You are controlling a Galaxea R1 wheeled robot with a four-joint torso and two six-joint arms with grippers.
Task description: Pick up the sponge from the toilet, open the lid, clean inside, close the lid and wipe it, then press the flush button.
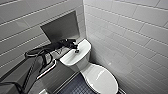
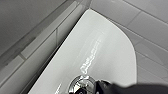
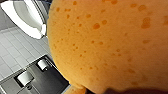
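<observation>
The white toilet [image 1: 100, 77] stands in the corner with its lid down. My left arm comes in from the left, and my left gripper [image 1: 75, 47], shut, sits right at the flush button [image 1: 76, 51] in the middle of the tank top. In the left wrist view the chrome ring of the flush button [image 2: 81, 83] lies beside the dark tip of my left gripper [image 2: 105, 86] on the glossy tank top [image 2: 100, 50]. The orange sponge [image 3: 112, 42] sits very close to the right wrist camera, with my right gripper shut on it; the toilet [image 3: 22, 17] lies beyond it.
White tiled walls close in behind and to the right of the toilet. A grey recessed panel [image 1: 61, 26] is set in the wall above the tank. A grey ledge [image 1: 53, 72] runs along the left. Two paper rolls [image 3: 42, 64] hang in a dark recess. The floor [image 1: 75, 87] is dark.
</observation>
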